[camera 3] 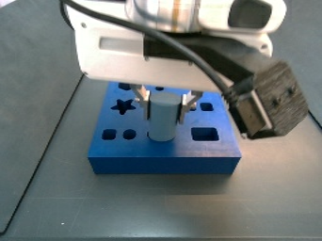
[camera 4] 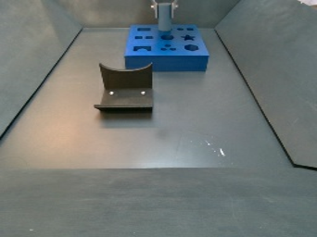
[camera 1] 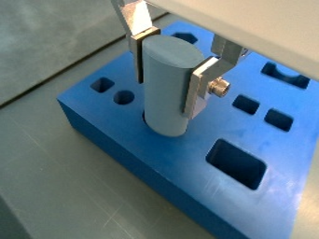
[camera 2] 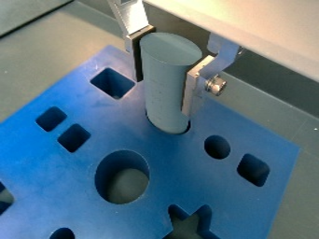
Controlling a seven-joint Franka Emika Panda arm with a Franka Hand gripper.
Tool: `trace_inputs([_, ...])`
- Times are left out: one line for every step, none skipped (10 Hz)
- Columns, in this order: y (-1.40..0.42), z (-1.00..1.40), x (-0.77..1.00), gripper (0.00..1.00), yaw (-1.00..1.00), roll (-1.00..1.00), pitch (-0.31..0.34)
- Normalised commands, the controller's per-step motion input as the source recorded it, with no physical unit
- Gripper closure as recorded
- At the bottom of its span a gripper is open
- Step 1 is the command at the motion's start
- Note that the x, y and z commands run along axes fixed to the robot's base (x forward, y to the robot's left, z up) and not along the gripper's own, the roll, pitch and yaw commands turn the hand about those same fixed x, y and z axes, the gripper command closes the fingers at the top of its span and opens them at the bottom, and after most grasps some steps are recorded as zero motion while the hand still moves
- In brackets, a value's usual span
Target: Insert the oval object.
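The oval object [camera 1: 166, 89] is a tall pale grey-blue peg standing upright with its lower end in a hole of the big blue block [camera 1: 137, 154]. It also shows in a wrist view [camera 2: 166, 82] and in a side view [camera 3: 163, 115]. My gripper [camera 1: 170, 67] is shut on the peg near its top, a silver finger [camera 1: 200, 82] pressed on each side. In a wrist view [camera 2: 167, 67] the peg's foot sits inside the hole's rim. In a side view the gripper [camera 4: 164, 13] stands over the block [camera 4: 171, 51] at the far end of the floor.
The blue block has several other shaped holes: round [camera 2: 121, 177], square [camera 2: 112, 81], star [camera 3: 123, 106]. A dark brown-grey block with a curved notch [camera 4: 124, 88] lies on the floor nearer the middle. Grey walls bound the floor [camera 4: 161, 139].
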Motion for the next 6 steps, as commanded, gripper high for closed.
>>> trace_inputs([0.01,-0.37,0.0,1.0,-0.01,-0.05,-0.087])
trace_inputs([0.0,-0.32,0.0,1.0,0.0,-0.01,-0.084])
trace_inputs([0.0,-0.31,0.0,1.0,0.0,-0.03,-0.126])
trace_inputs([0.0,-0.28,0.0,1.0,0.0,-0.06,-0.173])
trace_inputs([0.0,-0.21,0.0,1.0,0.0,-0.04,-0.137])
trace_inputs([0.0,0.0,0.0,1.0,0.0,0.0,0.0])
